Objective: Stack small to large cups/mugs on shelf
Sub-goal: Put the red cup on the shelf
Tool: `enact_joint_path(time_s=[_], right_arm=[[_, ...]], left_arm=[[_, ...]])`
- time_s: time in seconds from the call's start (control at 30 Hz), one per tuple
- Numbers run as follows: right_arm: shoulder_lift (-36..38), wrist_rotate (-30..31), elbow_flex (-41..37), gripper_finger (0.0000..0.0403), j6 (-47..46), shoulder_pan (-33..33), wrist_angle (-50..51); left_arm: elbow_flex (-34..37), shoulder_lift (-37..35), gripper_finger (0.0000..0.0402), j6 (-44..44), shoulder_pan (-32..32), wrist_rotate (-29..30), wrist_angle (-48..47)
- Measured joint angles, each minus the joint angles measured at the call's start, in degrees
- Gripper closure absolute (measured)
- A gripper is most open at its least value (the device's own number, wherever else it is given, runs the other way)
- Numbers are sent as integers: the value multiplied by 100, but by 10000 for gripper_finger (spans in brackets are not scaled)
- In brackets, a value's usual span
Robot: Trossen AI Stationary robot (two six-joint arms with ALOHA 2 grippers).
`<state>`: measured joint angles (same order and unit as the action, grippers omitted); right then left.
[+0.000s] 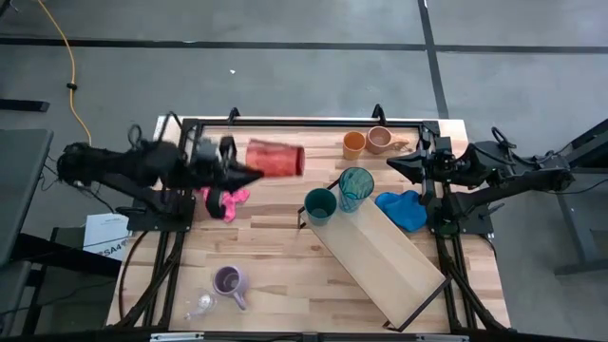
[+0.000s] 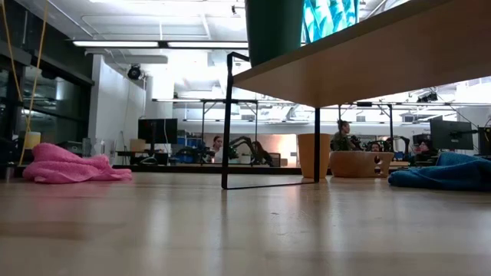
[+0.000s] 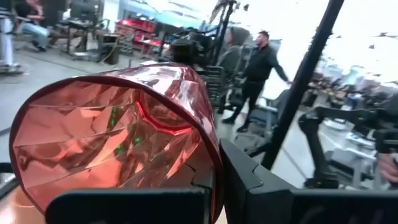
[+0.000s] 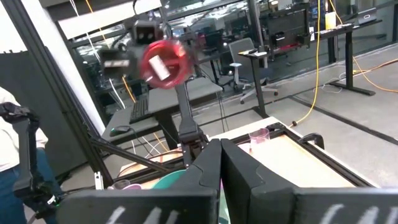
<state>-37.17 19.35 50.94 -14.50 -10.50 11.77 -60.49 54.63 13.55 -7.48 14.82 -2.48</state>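
Observation:
My left gripper (image 1: 245,169) is shut on a red faceted cup (image 1: 275,158), held in the air over the table's far left part; the right wrist view also shows this cup (image 4: 165,62). The shelf (image 1: 385,252), a light-wood board on a black frame, lies slantwise on the table's right half. A green cup (image 1: 320,204) and a teal tumbler (image 1: 356,187) stand on its far-left end. An orange mug (image 1: 353,144) and a tan mug (image 1: 380,140) stand at the far edge. A purple mug (image 1: 228,281) and a clear glass (image 1: 201,304) stand near the front left. My right gripper (image 1: 394,163) hangs shut over the far right and holds nothing. My left gripper holds the red cup by its wall at the rim (image 3: 214,168), the mouth turned toward the wrist. One finger (image 3: 249,183) lies on the outside of the wall; the other is inside the cup's mouth. The fingers come level from the table's left. The cup lies on its side, base toward the right, clear of the table.
A pink cloth (image 1: 225,201) lies below the left gripper and a blue cloth (image 1: 404,209) beside the shelf's far end. Black frame rails (image 1: 180,228) run along both table sides. People and desks show in the room beyond the table.

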Motion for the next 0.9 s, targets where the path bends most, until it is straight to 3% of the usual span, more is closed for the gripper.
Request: enact_joint_path(time_s=[0.2,0.9], right_arm=[[0,0,0,402,0,0,0],[0,-2,0,402,0,0,0]], left_arm=[[313,42,401,-5,-472,465,532],[255,-101,401,-21,-492,379,506]])
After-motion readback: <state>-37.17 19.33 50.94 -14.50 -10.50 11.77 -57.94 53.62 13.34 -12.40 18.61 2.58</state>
